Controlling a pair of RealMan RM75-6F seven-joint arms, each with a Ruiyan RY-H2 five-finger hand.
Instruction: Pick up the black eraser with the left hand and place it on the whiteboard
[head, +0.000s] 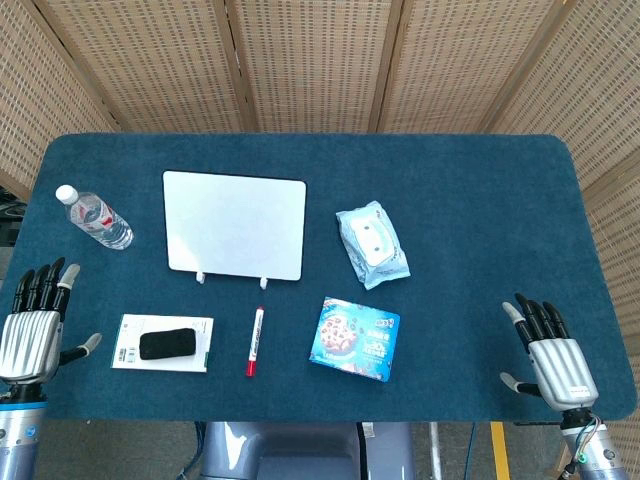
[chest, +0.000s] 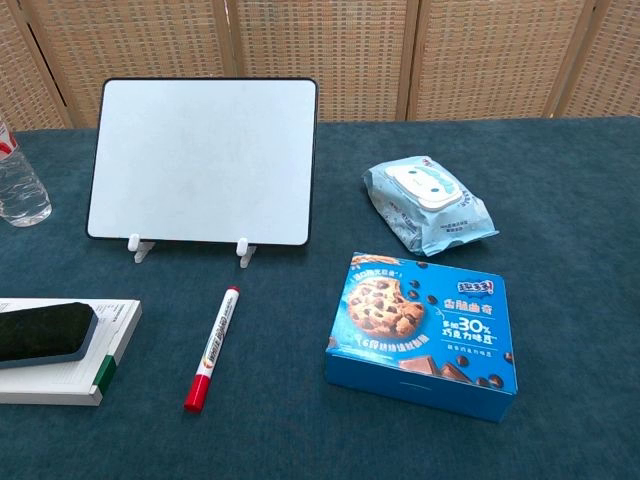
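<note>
The black eraser (head: 166, 344) lies on a flat white box (head: 128, 352) near the table's front left; in the chest view the eraser (chest: 44, 331) sits at the left edge on that box (chest: 60, 375). The whiteboard (head: 236, 223) stands propped on two small white feet at its lower front edge, also seen in the chest view as the whiteboard (chest: 200, 160). My left hand (head: 35, 325) hovers open at the table's left front edge, left of the eraser and apart from it. My right hand (head: 552, 352) is open at the front right, holding nothing. Neither hand shows in the chest view.
A red-capped marker (head: 255, 340) lies between the box and a blue cookie box (head: 355, 338). A pack of wet wipes (head: 371, 243) sits right of the whiteboard. A water bottle (head: 94, 217) stands at the far left. Woven screens stand behind the table.
</note>
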